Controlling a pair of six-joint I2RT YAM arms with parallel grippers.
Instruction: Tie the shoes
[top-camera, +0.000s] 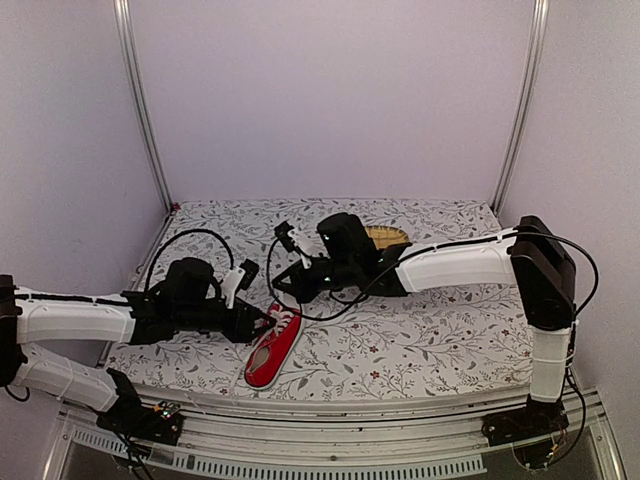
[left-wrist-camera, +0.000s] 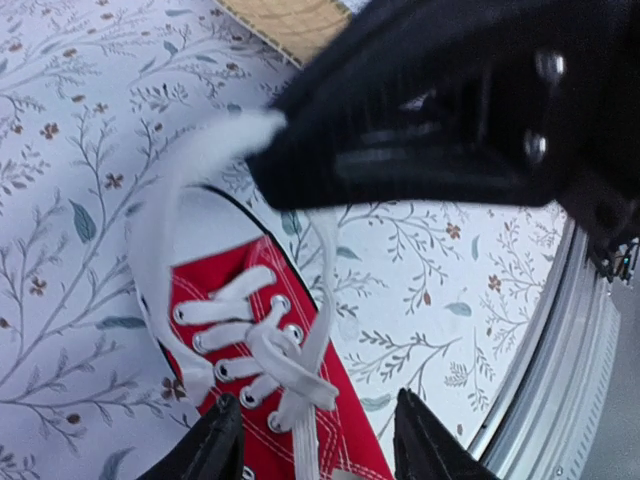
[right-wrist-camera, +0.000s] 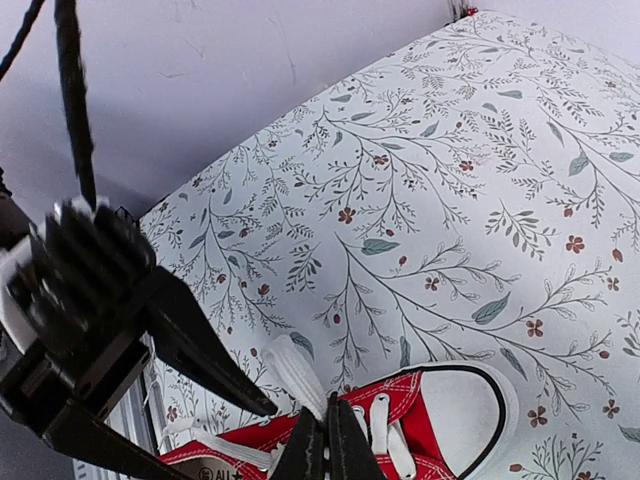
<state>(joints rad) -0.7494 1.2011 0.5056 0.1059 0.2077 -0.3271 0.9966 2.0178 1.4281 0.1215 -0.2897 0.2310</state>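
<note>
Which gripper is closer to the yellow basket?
Right. The right gripper, shut on a white lace, hangs above the sneaker's toe end, toward the basket; the left gripper is open over the laces, farther back.

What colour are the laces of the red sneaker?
White. The laces show best in the left wrist view.

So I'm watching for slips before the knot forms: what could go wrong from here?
1. The right jaws are shut on the white lace; a pull could drag the sneaker rather than tighten it.
2. The left jaws stand open over the sneaker, holding nothing, so the raised loop may slacken.
</note>
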